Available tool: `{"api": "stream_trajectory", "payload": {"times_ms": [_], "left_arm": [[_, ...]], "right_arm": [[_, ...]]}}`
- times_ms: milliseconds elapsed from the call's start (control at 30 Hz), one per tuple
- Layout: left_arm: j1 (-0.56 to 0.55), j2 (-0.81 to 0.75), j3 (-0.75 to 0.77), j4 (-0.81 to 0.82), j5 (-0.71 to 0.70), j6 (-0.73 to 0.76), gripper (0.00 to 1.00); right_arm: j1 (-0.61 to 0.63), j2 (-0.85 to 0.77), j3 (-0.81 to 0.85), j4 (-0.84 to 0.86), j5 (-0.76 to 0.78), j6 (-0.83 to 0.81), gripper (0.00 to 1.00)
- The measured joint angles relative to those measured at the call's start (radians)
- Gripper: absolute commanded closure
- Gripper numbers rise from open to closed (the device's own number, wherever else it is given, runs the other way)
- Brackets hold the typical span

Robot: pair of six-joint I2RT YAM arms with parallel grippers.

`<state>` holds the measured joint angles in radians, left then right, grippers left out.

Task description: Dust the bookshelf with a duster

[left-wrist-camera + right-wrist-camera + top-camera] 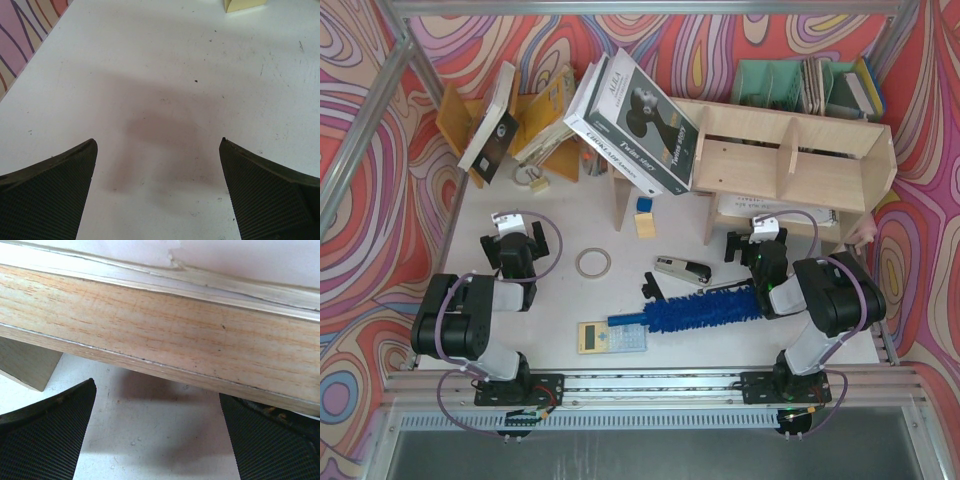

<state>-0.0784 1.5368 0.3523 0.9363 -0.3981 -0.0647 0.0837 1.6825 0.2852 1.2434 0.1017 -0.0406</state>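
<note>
The pale plywood bookshelf [790, 160] stands at the back right; its lower board [160, 335] and a leg [27, 367] fill the right wrist view. The blue fluffy duster [705, 308] lies flat on the table in front of it, handle [625, 320] pointing left, far end beside the right arm. My right gripper [752, 243] is open and empty [157, 385], just in front of the shelf's lower board, beyond the duster. My left gripper [517, 235] is open and empty [157, 145] over bare white table at the left.
Large books [640, 120] lean on the shelf's left end. An orange book rack [480, 115] and a green file organiser [800, 85] stand at the back. A stapler [682, 268], tape ring [592, 262], calculator [612, 337] and yellow block [645, 224] lie mid-table.
</note>
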Motion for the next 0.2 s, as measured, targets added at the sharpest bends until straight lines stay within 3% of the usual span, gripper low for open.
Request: {"api": "stream_trajectory", "payload": {"times_ms": [200], "left_arm": [[0.0,0.0,0.0,0.0,0.0,0.0,0.02]], "right_arm": [[-0.005,0.0,0.002,-0.002,-0.002,0.0,0.01]]}}
